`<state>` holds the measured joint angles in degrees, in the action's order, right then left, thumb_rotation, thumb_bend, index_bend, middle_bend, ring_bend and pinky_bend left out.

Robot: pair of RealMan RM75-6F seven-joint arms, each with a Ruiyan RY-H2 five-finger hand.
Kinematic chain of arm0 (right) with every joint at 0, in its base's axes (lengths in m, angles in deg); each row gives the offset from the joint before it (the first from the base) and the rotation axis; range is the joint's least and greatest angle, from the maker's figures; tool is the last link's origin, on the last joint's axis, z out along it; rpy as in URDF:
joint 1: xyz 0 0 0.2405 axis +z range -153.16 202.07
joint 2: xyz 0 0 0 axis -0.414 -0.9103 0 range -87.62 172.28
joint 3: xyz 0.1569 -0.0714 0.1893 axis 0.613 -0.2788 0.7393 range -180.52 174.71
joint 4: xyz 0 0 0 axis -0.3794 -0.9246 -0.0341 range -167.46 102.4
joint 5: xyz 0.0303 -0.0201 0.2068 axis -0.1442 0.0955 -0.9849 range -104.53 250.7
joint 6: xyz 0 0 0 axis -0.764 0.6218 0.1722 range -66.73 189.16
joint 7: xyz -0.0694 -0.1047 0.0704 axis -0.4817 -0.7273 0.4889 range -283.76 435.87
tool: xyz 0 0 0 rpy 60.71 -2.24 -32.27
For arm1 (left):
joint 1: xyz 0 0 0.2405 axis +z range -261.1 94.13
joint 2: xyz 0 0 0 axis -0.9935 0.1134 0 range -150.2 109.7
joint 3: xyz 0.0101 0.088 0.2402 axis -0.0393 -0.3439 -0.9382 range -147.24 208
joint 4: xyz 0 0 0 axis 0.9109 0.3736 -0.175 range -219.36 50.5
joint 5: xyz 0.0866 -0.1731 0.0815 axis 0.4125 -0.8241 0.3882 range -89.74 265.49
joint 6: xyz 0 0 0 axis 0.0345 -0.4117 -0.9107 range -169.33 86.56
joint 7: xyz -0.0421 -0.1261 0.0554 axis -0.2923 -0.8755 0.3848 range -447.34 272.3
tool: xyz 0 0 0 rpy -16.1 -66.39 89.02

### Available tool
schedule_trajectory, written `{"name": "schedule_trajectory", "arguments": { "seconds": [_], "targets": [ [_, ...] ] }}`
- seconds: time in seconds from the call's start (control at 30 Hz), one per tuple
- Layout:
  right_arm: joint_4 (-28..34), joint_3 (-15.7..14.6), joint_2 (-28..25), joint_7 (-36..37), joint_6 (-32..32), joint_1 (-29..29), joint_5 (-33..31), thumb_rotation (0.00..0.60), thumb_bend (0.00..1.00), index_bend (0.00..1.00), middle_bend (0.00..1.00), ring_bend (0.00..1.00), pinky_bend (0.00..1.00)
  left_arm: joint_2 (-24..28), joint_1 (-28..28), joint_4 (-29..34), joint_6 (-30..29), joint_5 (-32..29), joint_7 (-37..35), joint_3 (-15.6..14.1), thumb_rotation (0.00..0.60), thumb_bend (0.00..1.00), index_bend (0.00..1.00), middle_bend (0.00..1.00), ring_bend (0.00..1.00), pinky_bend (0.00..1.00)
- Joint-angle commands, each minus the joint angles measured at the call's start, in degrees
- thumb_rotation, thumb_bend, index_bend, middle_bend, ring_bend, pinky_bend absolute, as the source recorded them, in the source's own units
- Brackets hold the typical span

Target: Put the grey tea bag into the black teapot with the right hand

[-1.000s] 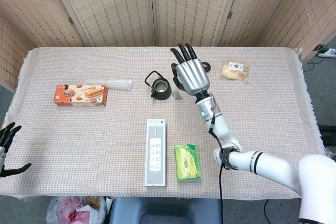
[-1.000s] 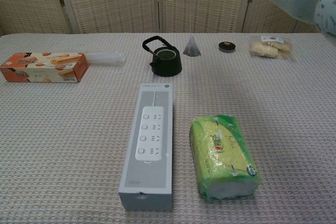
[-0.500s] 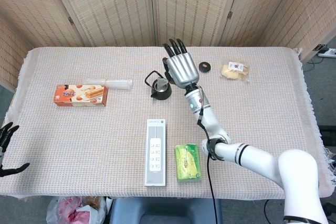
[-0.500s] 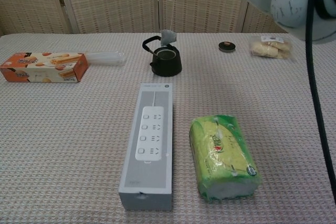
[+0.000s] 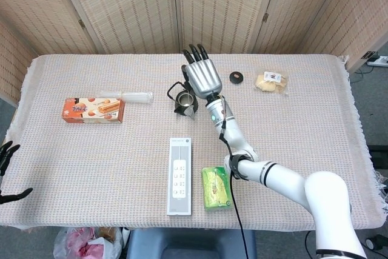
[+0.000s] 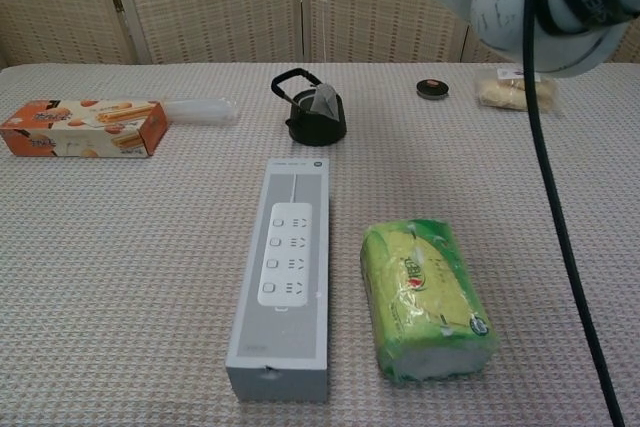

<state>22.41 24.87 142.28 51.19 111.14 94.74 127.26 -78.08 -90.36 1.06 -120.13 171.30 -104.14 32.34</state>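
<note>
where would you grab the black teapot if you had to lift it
By the arched handle at the black teapot's top left, coming from above and the left. It loops clear of the body, while the grey tea bag hangs at the opening.

Non-task stuff on my table (image 5: 315, 125): white power strip box (image 6: 283, 271) lies lengthwise near centre front, green tissue pack (image 6: 425, 297) just beside it on its right side. Orange biscuit box (image 6: 82, 127) sits far left, with a clear plastic tube (image 6: 198, 109) just behind it, at its right end. Small dark round lid-like thing (image 6: 432, 88) is at the back, and a bagged pastry (image 6: 515, 90) well to its right. Woven folding screen (image 5: 182, 4) stands behind the table.
</note>
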Motion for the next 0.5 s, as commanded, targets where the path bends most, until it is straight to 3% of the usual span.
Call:
{"name": "schedule_trajectory", "arguments": {
  "seconds": [0.03, 0.5],
  "targets": [
    [-1.37, -0.12, 0.71, 0.82, -0.67, 0.78, -0.12, 0.600, 0.35, 0.64, 0.14, 0.00, 0.00, 0.02, -0.02, -0.04, 0.10, -0.14, -0.07, 0.07, 0.600, 0.14, 0.00, 0.00, 0.00, 0.15],
    [-8.21, -1.24, 3.73, 2.08, -3.81, 3.34, -0.80, 0.600, 0.35, 0.64, 0.14, 0.00, 0.00, 0.06, -0.16, -0.20, 0.74, -0.76, -0.21, 0.28, 0.600, 0.14, 0.00, 0.00, 0.00, 0.15]
  ]
}}
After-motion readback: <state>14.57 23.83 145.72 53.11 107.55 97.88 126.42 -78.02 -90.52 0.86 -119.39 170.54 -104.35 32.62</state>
